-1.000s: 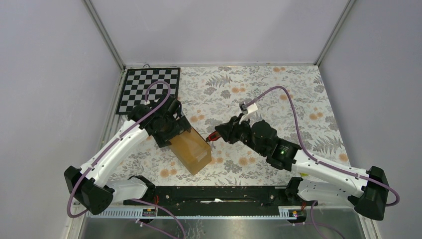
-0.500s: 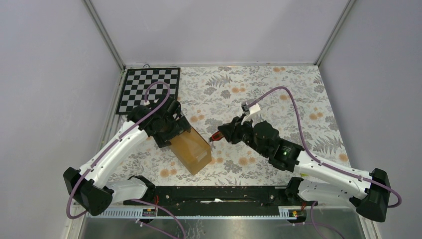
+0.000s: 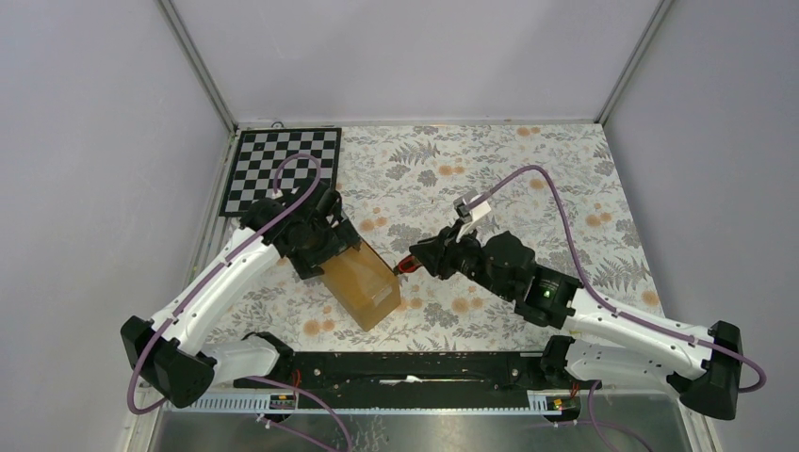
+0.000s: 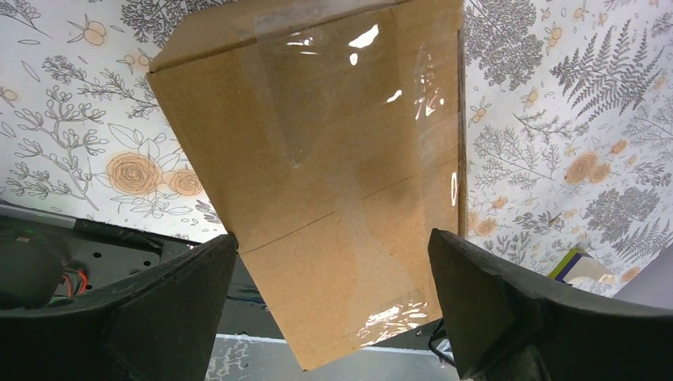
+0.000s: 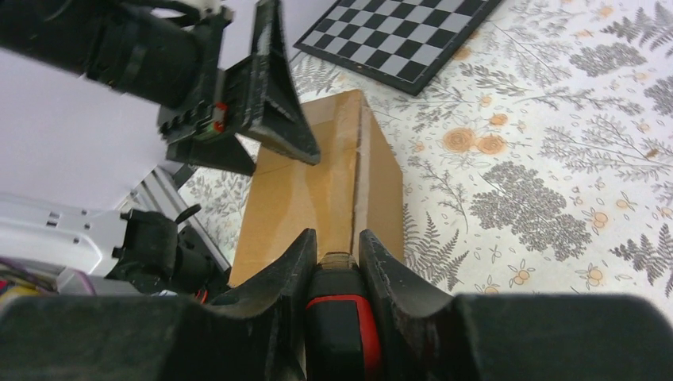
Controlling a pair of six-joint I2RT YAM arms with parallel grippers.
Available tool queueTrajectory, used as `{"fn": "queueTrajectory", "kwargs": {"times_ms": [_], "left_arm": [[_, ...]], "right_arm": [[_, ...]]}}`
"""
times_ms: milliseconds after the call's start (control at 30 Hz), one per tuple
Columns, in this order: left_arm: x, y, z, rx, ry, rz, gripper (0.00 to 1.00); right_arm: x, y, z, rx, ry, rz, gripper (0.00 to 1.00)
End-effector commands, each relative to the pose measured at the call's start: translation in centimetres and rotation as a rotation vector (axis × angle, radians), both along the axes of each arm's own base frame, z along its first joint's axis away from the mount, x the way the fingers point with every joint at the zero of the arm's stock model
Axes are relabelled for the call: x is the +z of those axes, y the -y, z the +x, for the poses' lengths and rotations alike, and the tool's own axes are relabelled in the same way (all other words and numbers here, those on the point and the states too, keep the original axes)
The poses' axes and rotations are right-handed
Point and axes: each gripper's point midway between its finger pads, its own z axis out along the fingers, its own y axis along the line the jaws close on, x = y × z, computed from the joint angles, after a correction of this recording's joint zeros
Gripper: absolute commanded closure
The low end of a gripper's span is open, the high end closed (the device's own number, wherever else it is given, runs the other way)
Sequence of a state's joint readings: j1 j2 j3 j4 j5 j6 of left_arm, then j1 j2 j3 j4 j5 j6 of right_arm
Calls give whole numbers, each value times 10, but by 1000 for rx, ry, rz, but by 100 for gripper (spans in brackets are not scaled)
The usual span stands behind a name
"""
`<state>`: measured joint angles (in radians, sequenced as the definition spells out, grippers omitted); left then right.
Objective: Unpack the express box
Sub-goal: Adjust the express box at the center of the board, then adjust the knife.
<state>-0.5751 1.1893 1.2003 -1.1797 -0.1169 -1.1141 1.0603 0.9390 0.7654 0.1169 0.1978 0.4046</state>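
The express box [image 3: 363,284] lies slantwise on the floral table cover [image 3: 528,169], left of the middle and towards the near edge. One end points to the far left and the other towards the rail between the arm bases. It is a plain brown cardboard carton, closed. Clear glossy tape runs along its top seam and catches the light in the left wrist view [image 4: 333,159].

The left arm rises from its base at the near left and slants up to the box, with its wrist bent down over the box's far end. The left gripper [image 3: 330,252] has its jaws spread wide above the box. Both fingers are over its top face. I cannot tell whether they press on it.

The right arm stretches low from the near right, forearm almost level, and points left at the box's right-hand side. The right gripper [image 3: 412,264] is clamped on a red-handled cutter [image 5: 337,317]. The cutter's pale tip sits at the box's edge, in line with the taped seam [image 5: 353,182]. Whether it touches is unclear.

A checkerboard [image 3: 283,169] lies flat in the far left corner, well apart from the box.
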Motion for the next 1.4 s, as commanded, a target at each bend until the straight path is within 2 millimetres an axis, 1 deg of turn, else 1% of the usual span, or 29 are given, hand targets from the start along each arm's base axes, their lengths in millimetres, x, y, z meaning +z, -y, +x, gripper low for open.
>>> {"fn": "queueTrajectory", "kwargs": {"times_ms": [0,67,200,267,300,367,433,533,600,633,700,800,867,933,1000,1033,1100,1167,1233,1300,1367], "left_arm": [[-15,-14,6,-6,-49,62,1],[-17,-23,14,-13,-50,76,1],[-21,-37,39,-24,-29,101,1],[-20,-37,53,-43,-12,101,1],[-15,-35,59,-52,0,93,1],[6,-31,71,-80,58,88,1],[33,-28,80,-135,129,81,1],[71,-20,81,-248,255,50,2],[93,-5,75,-379,357,-18,3],[110,6,70,-460,433,-69,3],[129,24,57,-579,516,-161,6],[152,39,40,-705,637,-221,7],[168,54,20,-831,732,-323,6],[188,64,1,-935,867,-408,6],[210,70,-22,-1039,1035,-474,5],[218,70,-29,-1063,1109,-484,4],[223,71,-41,-1120,1187,-495,3],[223,75,-50,-1192,1199,-519,4],[226,80,-59,-1251,1236,-533,5],[230,83,-64,-1290,1287,-515,6],[232,89,-69,-1336,1300,-525,6]], "right_arm": [[39,-7,-15,81,141,52,100],[45,-8,-18,94,171,47,100],[51,-14,-22,130,214,30,100],[54,-18,-25,158,234,35,100],[56,-21,-27,173,241,34,100],[65,-26,-31,214,266,34,100],[79,-31,-37,256,295,50,100],[104,-37,-46,320,319,72,100],[120,-36,-50,342,340,72,100],[124,-34,-51,345,353,65,100],[133,-27,-52,357,382,63,100],[150,-16,-56,429,389,111,100],[160,-7,-57,492,379,154,100],[168,1,-57,551,360,195,100],[175,4,-59,629,337,246,100],[178,5,-64,680,323,274,100],[185,7,-74,765,314,314,100],[188,7,-80,810,309,323,100],[188,6,-79,815,309,318,100],[189,5,-80,833,303,314,100],[190,3,-79,840,298,321,100]]}}
